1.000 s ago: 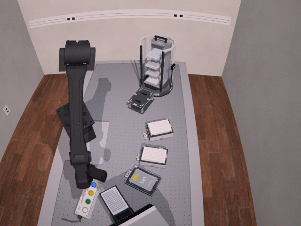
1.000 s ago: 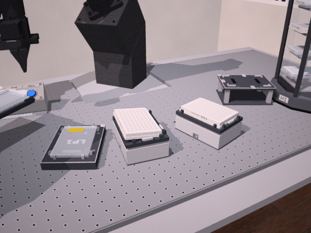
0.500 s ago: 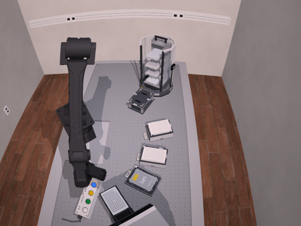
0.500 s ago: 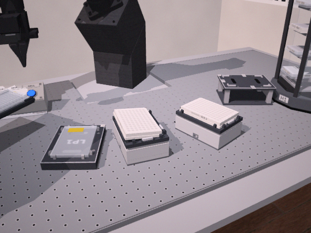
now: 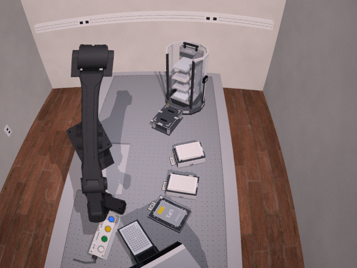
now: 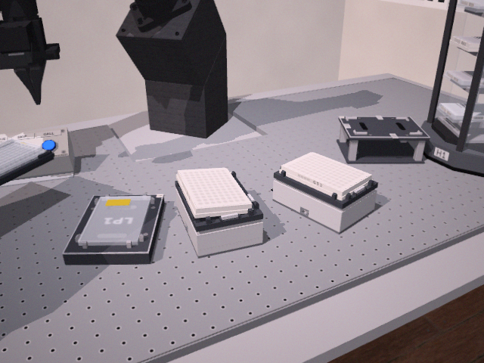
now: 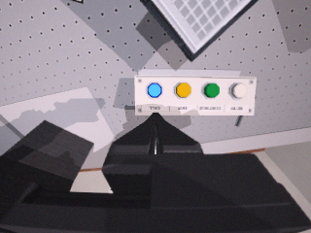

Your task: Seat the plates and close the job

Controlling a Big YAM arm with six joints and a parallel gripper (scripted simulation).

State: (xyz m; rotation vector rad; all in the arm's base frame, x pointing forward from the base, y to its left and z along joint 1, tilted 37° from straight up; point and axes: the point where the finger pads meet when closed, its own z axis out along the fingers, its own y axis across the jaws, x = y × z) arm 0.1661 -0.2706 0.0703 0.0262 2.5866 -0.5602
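My gripper (image 7: 155, 116) is shut and empty. It hangs above the deck just short of the blue CALL key (image 7: 154, 89) on the operator panel (image 5: 104, 233). It also shows in the side view (image 6: 34, 94), well above the CALL key (image 6: 48, 145). The yellow (image 7: 184, 90), green (image 7: 212, 90) and white (image 7: 239, 90) keys sit in a row beside CALL. A clear lid with a yellow label lies in the lid park LP1 (image 6: 113, 220). The sealer's plate (image 5: 134, 238) has no lid on it.
Two shakers each carry a white plate; the nearer plate (image 6: 212, 191) sits slightly askew, and the farther one (image 6: 326, 175) looks level. The recovery nest (image 6: 381, 126) is empty. The plate hotel H1 (image 5: 186, 77) stands at the back with several plates.
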